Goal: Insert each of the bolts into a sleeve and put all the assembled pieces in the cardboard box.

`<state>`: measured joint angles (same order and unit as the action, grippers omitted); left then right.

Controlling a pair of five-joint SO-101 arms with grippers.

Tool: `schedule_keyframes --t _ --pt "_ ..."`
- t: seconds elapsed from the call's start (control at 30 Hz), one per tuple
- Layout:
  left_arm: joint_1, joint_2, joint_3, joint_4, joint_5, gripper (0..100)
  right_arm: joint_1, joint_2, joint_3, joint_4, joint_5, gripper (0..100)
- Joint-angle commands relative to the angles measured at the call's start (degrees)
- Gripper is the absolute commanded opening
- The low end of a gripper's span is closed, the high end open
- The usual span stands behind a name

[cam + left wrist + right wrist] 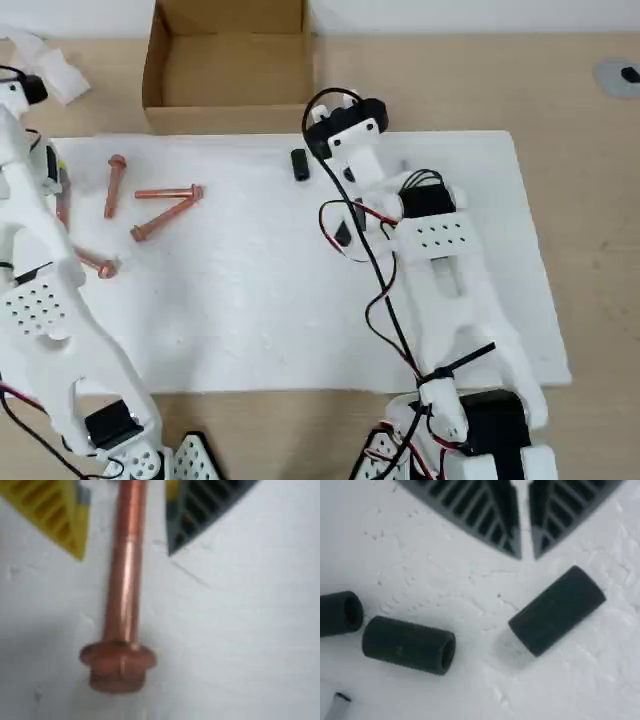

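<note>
Copper bolts [168, 193] and black sleeves [409, 645] lie unjoined, none in the box [235, 70]; left gripper [125, 554] gapes around one bolt [122, 605], right gripper [526, 555] pinched together on nothing.

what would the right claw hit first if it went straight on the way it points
Probably the black sleeve just ahead of the right claw, slightly off-centre; depth is unclear, so the white foam might come first.

A white foam sheet [260, 300] covers the wooden table [580, 160]; a grey disc [617, 77] lies on the bare wood.
</note>
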<state>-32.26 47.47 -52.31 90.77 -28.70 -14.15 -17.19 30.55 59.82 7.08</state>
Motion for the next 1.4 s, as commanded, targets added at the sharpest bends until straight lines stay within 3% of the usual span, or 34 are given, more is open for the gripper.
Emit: schedule_keyframes --t 0.0,0.2,0.53,0.9,1.07,1.37 --pt "-0.4 0.9 -3.1 -1.8 -0.7 12 -0.7 0.0 -3.9 -1.0 0.5 0.9" --pt "-0.4 5.8 -2.9 -3.3 -0.2 12 -0.7 0.0 -3.9 -1.0 0.4 0.9" --pt "-0.3 9.5 -3.1 -12.4 10.0 12 -0.7 0.0 -3.8 -1.0 0.4 0.9" --pt "1.2 12.1 -3.1 -13.7 10.2 11 -0.8 0.0 -3.6 -1.0 0.4 0.9" --pt "1.1 15.7 -3.1 -15.2 10.1 1 -0.8 0.0 -3.6 -1.0 0.4 0.9" --pt "0.9 19.7 -3.1 -14.7 10.1 1 -0.9 0.0 -3.7 -1.0 0.4 0.9"
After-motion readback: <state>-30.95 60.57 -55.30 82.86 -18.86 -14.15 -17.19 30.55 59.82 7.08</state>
